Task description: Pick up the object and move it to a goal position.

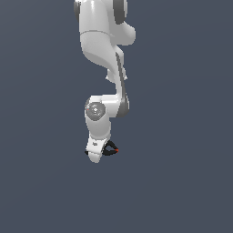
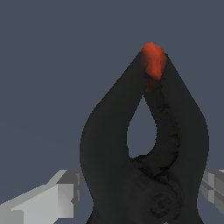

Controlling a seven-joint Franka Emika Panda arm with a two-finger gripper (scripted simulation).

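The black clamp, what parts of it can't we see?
- Exterior view: most of the clamp sits behind the gripper; it is too small to show handles.
- Wrist view: the clamp's lower end is cut off by the picture edge.
- Either view: whether the fingers touch it.

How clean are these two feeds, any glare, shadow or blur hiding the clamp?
Exterior view: flat even light, no cast shadows; small black spring clamp mostly hidden behind the end effector. Wrist view: clamp fills the frame, soft-edged, red-orange tip blurred.
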